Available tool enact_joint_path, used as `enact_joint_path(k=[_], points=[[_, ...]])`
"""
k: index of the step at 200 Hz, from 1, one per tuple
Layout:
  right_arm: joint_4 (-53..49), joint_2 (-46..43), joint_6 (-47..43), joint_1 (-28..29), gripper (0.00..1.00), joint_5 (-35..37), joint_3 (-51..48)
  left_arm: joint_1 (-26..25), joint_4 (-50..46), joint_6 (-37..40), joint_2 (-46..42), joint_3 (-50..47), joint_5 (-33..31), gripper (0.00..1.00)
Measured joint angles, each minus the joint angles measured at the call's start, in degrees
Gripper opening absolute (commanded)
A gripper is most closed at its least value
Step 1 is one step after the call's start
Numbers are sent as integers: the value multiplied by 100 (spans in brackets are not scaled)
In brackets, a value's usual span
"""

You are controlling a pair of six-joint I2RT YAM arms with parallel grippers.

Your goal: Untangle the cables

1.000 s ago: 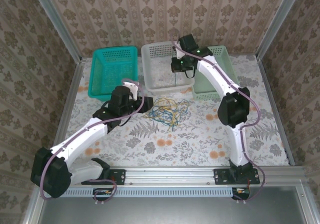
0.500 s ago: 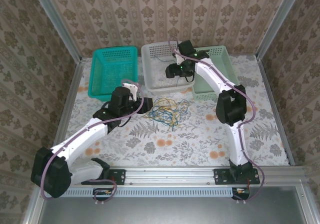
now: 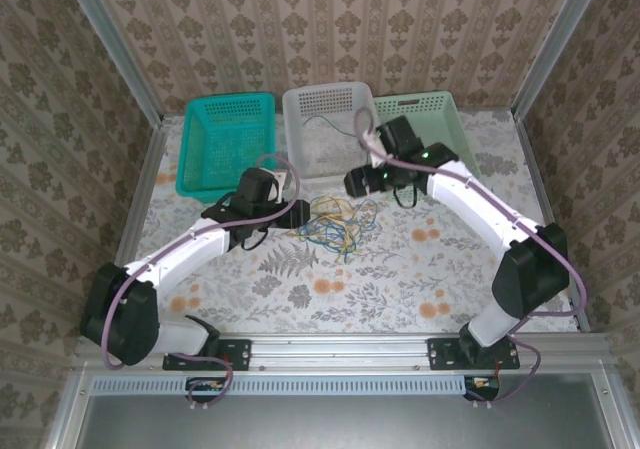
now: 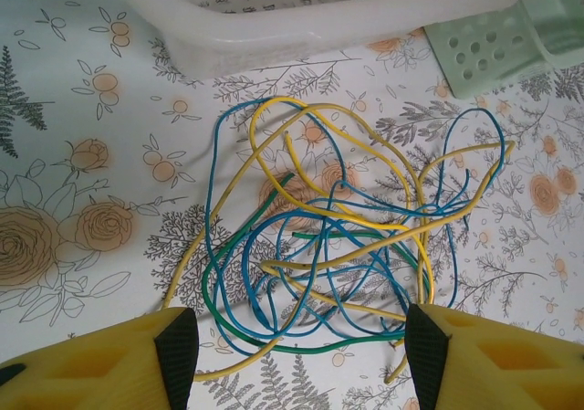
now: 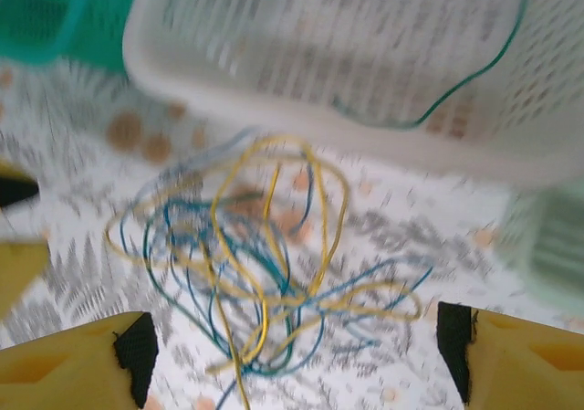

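Cables (image 4: 338,246): one loose knot on table (image 3: 400,279), just nr side of white basket (image 4: 274,49), close to its front wall, not touching. Yellow, blue + dk green strands, looped thru each other many times.

L gripper (image 4: 301,355) hangs over nr-left edge of knot, pointing twd the basket. Fingers well apart, nothing btwn them. R gripper (image 5: 297,355) by rt part of basket's front wall, above far edge of knot. Fingers also wide apart, holding nothing. That wrist view is blurred.

Inside the basket: one dk green strand (image 5: 474,77) lying alone, curved. Teal basket (image 3: 228,139) to left of white one, pale green basket (image 3: 430,119) to its rt.

Handling, my guess: v. light, thin, limp w/ a bit of spring, since loops hold shape. Smooth jacket, prob. slips in a weak pinch. Pull one strand and neighbours drag along. Not fragile. Best hold: a free end or an outer loop at edge of pile, e.g. blue loop (image 4: 500,141) on side twd pale green basket. Pinch one strand only, lift slow, other gripper pins the rest.
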Motion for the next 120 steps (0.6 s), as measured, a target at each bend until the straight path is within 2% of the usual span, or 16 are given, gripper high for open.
enact_joint_path(k=[22, 36, 80, 120], points=[[-52, 28, -295, 516, 84, 295, -457, 4, 11, -7, 9, 0, 44, 64], [-164, 125, -302, 706, 80, 474, -533, 4, 17, -31, 9, -2, 63, 63], [-94, 402, 424, 592, 65, 573, -632, 4, 39, -98, -4, -87, 81, 63], [262, 507, 1207, 588, 59, 470, -951, 4, 42, -114, -13, -98, 81, 63]])
